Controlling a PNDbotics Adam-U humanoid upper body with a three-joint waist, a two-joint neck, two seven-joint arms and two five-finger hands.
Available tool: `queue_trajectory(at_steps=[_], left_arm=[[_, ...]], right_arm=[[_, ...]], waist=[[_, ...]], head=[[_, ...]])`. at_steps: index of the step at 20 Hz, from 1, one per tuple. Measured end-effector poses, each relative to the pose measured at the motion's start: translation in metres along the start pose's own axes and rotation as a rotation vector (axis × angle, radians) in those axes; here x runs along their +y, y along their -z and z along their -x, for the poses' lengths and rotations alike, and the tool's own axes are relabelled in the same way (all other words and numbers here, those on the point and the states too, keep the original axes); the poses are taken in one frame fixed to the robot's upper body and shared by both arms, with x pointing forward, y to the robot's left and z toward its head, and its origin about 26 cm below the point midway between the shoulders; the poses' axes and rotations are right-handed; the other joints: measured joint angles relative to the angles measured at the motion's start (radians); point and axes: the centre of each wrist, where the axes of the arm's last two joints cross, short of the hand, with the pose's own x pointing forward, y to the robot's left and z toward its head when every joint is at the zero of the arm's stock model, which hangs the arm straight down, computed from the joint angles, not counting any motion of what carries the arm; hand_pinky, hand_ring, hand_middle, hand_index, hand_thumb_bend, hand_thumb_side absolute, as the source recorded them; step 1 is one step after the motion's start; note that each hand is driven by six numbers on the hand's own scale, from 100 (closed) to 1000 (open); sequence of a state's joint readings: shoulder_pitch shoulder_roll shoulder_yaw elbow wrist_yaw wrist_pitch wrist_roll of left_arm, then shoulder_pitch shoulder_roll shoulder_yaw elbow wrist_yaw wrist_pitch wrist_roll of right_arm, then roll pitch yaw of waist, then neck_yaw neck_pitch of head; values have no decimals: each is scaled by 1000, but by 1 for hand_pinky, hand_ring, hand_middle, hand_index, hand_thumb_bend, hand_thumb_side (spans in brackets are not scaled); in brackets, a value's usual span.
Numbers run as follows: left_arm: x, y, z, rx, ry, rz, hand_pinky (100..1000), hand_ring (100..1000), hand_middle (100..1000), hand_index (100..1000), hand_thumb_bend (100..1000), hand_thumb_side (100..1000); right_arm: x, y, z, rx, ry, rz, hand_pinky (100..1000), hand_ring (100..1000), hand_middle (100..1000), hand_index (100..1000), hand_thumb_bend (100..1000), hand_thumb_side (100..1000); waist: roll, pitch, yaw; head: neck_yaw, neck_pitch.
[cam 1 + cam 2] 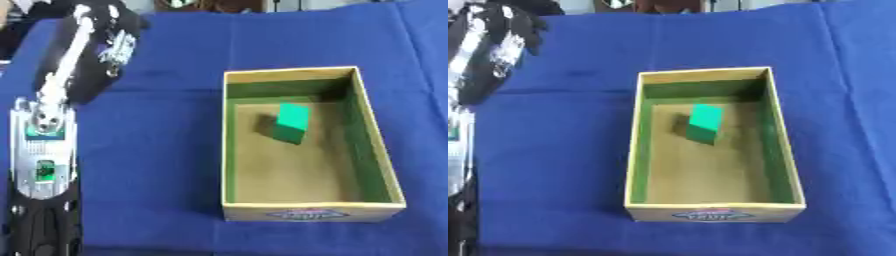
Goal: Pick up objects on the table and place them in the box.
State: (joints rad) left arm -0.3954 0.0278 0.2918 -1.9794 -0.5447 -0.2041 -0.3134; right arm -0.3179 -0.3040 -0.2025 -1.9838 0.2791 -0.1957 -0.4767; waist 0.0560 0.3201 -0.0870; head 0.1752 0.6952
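A green cube (291, 123) lies tilted inside the wooden box (377, 144), towards its far end, on the brown floor. The box has green inner walls and stands on the blue cloth right of centre, with a label on its near wall. My left arm comes up along the left edge, its silver forearm (44, 150) low down. My left hand (103, 47) is a black and white blur at the upper left, well away from the box and above the cloth. It holds nothing that I can see. My right hand shows in neither view.
The blue cloth (157, 150) covers the whole table, with bare cloth between the arm and the box and to the box's right. Dark shapes lie past the far edge.
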Motion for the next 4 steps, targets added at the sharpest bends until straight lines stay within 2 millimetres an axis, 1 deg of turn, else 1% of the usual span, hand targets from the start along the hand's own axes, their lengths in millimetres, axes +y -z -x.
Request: queue_trajectory(at_steps=[4], left_arm=[[-3, -11, 5, 18, -66, -77, 211, 397, 420, 625, 100, 920]], right_arm=[[0, 0, 0, 1, 1, 0, 733, 811, 651, 761, 100, 787]], waist=[[0, 1, 0]], head=[[0, 0]])
